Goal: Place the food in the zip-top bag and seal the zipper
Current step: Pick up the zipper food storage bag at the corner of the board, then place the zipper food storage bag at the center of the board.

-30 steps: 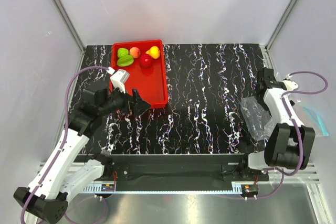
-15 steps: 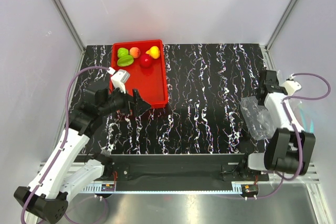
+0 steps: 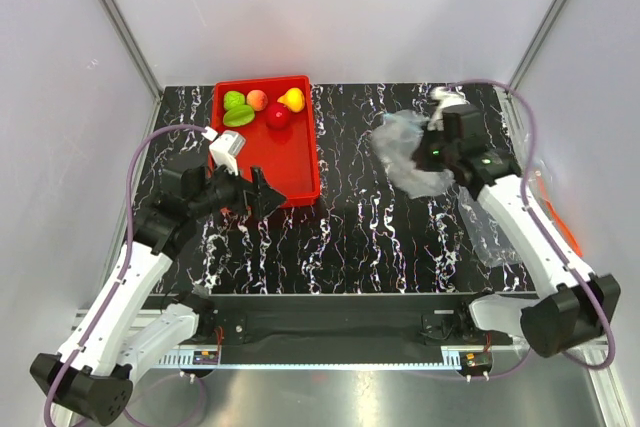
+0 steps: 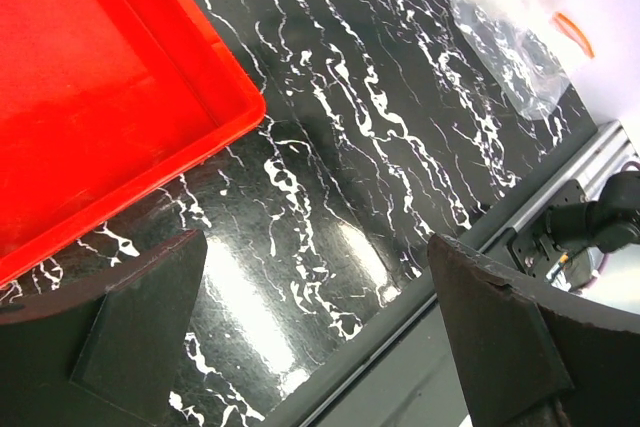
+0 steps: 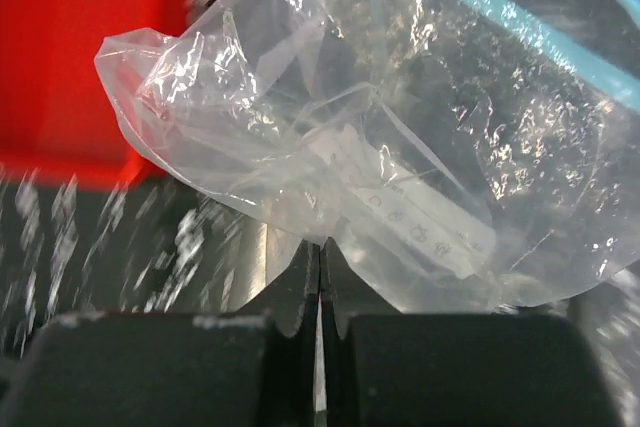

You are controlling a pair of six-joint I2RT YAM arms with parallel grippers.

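The food lies at the back of the red tray (image 3: 300, 162): a yellow pear (image 3: 292, 99), a red apple (image 3: 278, 115), a peach (image 3: 257, 99) and two green pieces (image 3: 237, 109). My right gripper (image 3: 430, 152) is shut on a fold of the zip-top bag (image 3: 403, 152), holding it crumpled above the table right of the tray. In the right wrist view the bag (image 5: 380, 147) bulges beyond the pinched fingertips (image 5: 320, 247), its light-blue zipper (image 5: 520, 32) at the upper right. My left gripper (image 3: 262, 195) stands open at the tray's near right corner, empty (image 4: 320, 297).
Another piece of clear plastic (image 3: 488, 227) lies near the right table edge, with an orange-red strip (image 3: 562, 229) beside it; it also shows in the left wrist view (image 4: 500, 37). Aluminium frame rails (image 3: 330, 302) border the table's near edge.
My right arm swung from the right table edge toward the back middle, carrying the zip-top bag up off the table; its jaws closed on it. The left arm stayed put.
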